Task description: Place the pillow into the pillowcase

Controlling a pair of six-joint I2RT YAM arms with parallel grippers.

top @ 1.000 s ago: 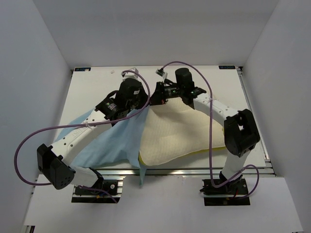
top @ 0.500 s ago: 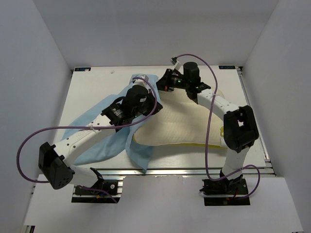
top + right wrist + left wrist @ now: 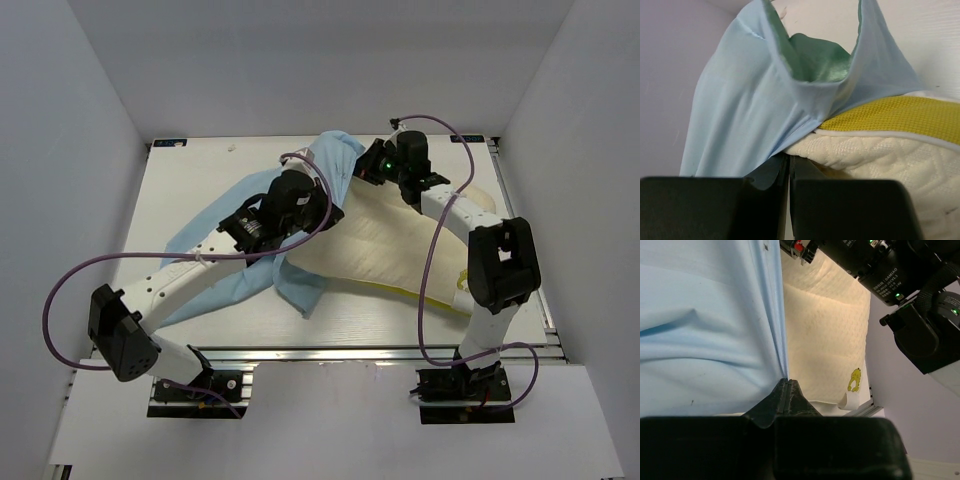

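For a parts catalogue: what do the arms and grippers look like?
The left arm and right arm: white links, black joint housings, a purple cable along each. The left gripper and right gripper: black, tapering to thin tips. Green lights glow at the right wrist.

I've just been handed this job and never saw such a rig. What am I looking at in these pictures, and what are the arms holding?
These are two robot arms bolted at the near edge of a table. The wide picture comes from a fixed camera above and behind them. The other two come from a camera on each wrist, looking along its own fingers. On the table lie a thick cream pillow with a yellow rim and a limp light blue pillowcase, green inside. The left gripper is shut on an edge of the pillowcase; the right gripper is shut on its cloth too, beside the pillow's corner. The case seems drawn over only one corner.
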